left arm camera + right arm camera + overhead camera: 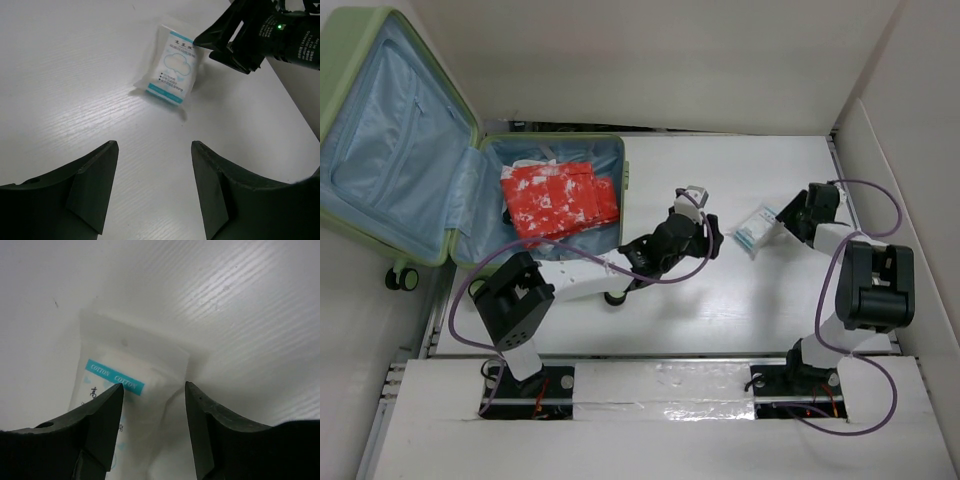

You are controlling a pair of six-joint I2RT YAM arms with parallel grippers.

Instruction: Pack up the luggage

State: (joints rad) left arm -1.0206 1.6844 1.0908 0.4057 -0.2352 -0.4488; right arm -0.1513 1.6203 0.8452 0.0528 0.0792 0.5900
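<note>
Red packs [558,200] are already sitting in the suitcase [390,140], cotton pack [756,230] is waiting on the table [770,300] w/ right gripper [154,390] straddling it wide, left gripper [155,147] hanging wide & empty.

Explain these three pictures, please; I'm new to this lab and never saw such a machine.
Two robot arms stand bolted to a white table. The wide picture looks down from above; the other two come from a camera on each wrist, so the dark prongs there are that arm's own fingers. The open green suitcase holds a red patterned bundle. A white packet labelled COTTON lies on the table. The right gripper is open, fingers either side of the packet's end, not gripping. The left gripper is open and empty.
</note>
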